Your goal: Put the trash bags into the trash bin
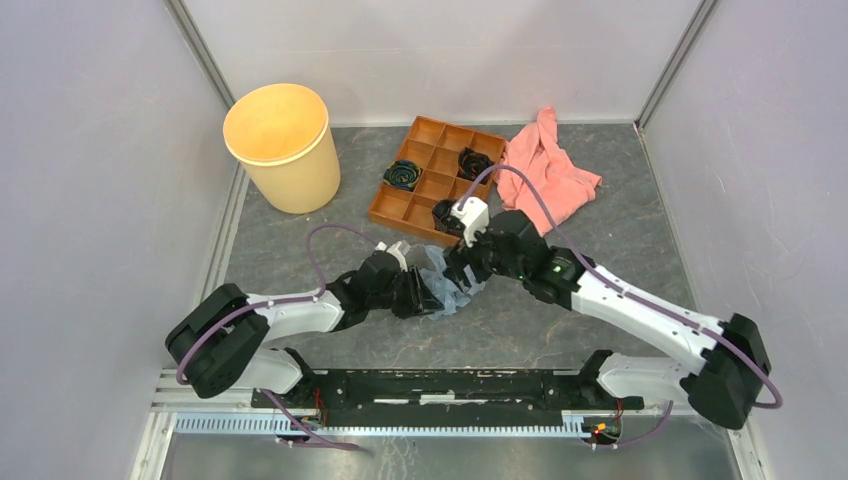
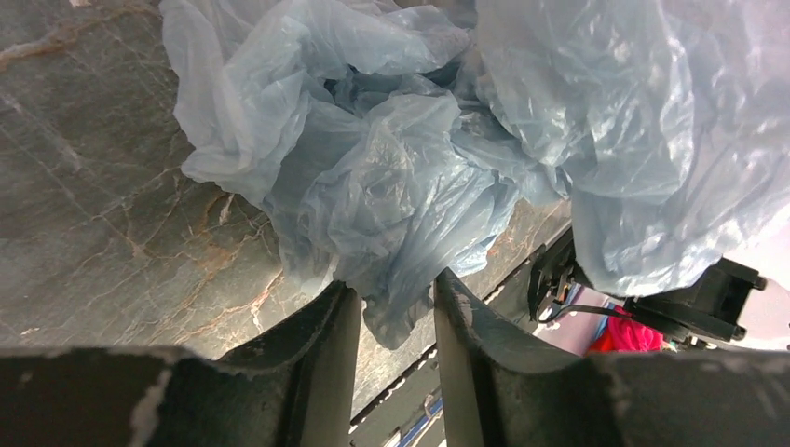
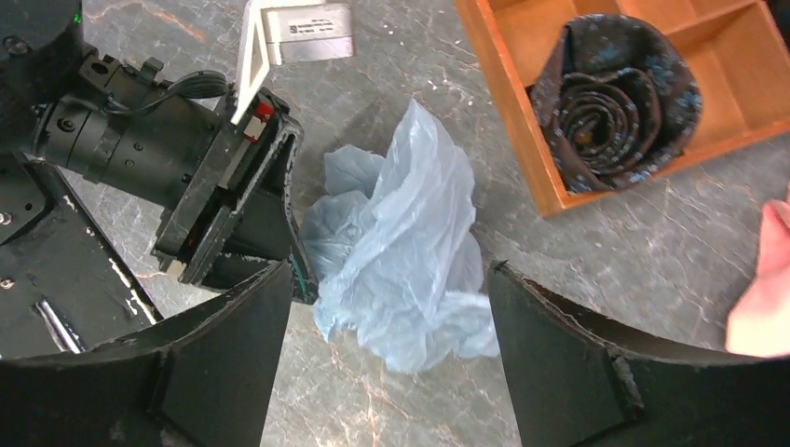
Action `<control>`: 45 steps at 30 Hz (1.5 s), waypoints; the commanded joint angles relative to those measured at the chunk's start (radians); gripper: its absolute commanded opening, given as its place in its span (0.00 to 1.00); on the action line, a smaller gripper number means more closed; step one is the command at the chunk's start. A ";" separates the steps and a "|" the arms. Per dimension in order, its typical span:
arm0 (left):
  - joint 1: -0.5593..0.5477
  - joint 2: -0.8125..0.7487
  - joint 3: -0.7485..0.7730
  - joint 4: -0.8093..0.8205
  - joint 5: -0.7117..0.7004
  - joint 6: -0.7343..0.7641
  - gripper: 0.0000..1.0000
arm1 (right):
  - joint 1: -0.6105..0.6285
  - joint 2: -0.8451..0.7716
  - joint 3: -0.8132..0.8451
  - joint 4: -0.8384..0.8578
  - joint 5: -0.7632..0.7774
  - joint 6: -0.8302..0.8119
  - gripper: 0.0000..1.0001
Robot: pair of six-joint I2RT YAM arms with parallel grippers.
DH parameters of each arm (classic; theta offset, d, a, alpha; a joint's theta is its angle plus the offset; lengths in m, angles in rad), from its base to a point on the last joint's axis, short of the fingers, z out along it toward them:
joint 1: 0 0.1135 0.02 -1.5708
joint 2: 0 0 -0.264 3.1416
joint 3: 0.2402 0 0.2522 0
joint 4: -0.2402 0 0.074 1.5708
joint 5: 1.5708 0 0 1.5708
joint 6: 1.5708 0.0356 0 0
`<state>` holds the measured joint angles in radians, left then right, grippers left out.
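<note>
The trash bag (image 1: 447, 284) is a crumpled pale blue-grey wad on the dark marbled table, between my two grippers. My left gripper (image 1: 425, 297) comes at it from the left. In the left wrist view its jaws (image 2: 389, 284) stand narrow, with a tail of the bag (image 2: 391, 205) pinched between the tips. My right gripper (image 1: 466, 268) is open. In the right wrist view (image 3: 391, 270) its fingers straddle the bag (image 3: 410, 251) without touching it. The trash bin (image 1: 283, 145), a round tan-yellow bucket, stands upright at the back left, well away from both grippers.
An orange compartment tray (image 1: 385, 212) with dark rolled items (image 1: 403, 175) sits just behind the grippers, and it also shows in the right wrist view (image 3: 508, 102). A pink cloth (image 1: 550, 170) lies to its right. White walls close in the table.
</note>
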<state>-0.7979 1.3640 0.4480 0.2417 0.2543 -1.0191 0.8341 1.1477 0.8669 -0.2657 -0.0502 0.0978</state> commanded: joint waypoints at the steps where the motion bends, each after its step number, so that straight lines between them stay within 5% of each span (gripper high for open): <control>1: -0.001 -0.001 0.019 0.019 -0.044 0.024 0.40 | 0.023 0.106 0.032 0.056 0.031 -0.003 0.84; 5: -0.001 -0.026 0.000 0.005 -0.068 0.025 0.36 | 0.021 0.150 -0.024 0.160 0.074 0.044 0.78; 6: -0.001 -0.039 -0.007 0.000 -0.078 0.025 0.36 | 0.020 0.149 -0.045 0.185 0.079 0.054 0.69; 9: -0.001 -0.078 -0.037 -0.003 -0.102 0.014 0.41 | -0.005 0.135 -0.086 0.223 0.059 0.092 0.18; 12: -0.001 -0.097 -0.043 0.003 -0.105 0.008 0.67 | -0.050 0.110 -0.126 0.255 -0.060 0.113 0.02; 18: 0.006 -0.077 -0.029 0.018 -0.139 -0.018 0.59 | -0.128 0.012 -0.223 0.327 -0.273 0.201 0.00; 21: 0.019 -0.074 -0.011 0.004 -0.139 0.000 0.41 | -0.136 -0.038 -0.214 0.276 -0.274 0.187 0.00; 24: 0.042 -0.092 0.020 -0.068 -0.141 0.043 0.12 | -0.142 -0.075 -0.205 0.211 -0.243 0.156 0.00; 26: 0.058 -0.130 0.039 -0.146 -0.164 0.081 0.03 | -0.154 -0.096 -0.200 0.162 -0.195 0.130 0.00; 34: 0.101 -0.379 0.083 -0.469 -0.228 0.223 0.02 | -0.188 -0.146 -0.199 0.060 -0.124 0.090 0.00; 35: 0.101 -0.420 0.066 -0.431 -0.173 0.223 0.08 | -0.187 -0.146 -0.203 0.075 -0.159 0.103 0.00; 38: 0.100 -0.444 0.005 -0.236 0.012 0.140 0.50 | -0.187 -0.140 -0.230 0.169 -0.288 0.175 0.00; 40: 0.100 -0.408 -0.006 -0.139 0.075 0.099 0.69 | -0.188 -0.135 -0.243 0.222 -0.350 0.223 0.00; 45: 0.097 -0.263 0.041 -0.094 0.097 0.089 0.78 | -0.187 -0.151 -0.249 0.271 -0.394 0.282 0.01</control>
<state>-0.6979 1.0100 0.4625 0.0452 0.2718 -0.8894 0.6460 1.0180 0.6228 -0.1051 -0.3618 0.3084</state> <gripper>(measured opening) 0.775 0.006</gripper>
